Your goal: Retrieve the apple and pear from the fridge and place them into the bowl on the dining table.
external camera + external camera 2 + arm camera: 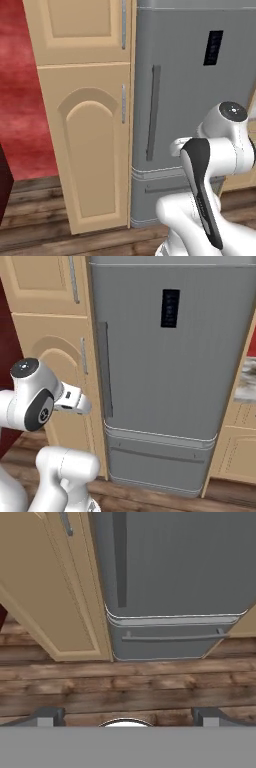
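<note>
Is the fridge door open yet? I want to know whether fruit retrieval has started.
No, the fridge door sits flush and shut, its long dark handle untouched in the right base view.

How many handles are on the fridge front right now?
2. A long dark vertical handle runs down the left edge of the fridge upper door; a horizontal bar handle crosses the drawer below. Any others would be out of frame.

A tan cabinet (90,125) with arched door panels stood at left, a red wall (20,90) beyond it. Wood-plank floor (130,687) ran beneath, more tan cabinets (240,446) at right.
</note>
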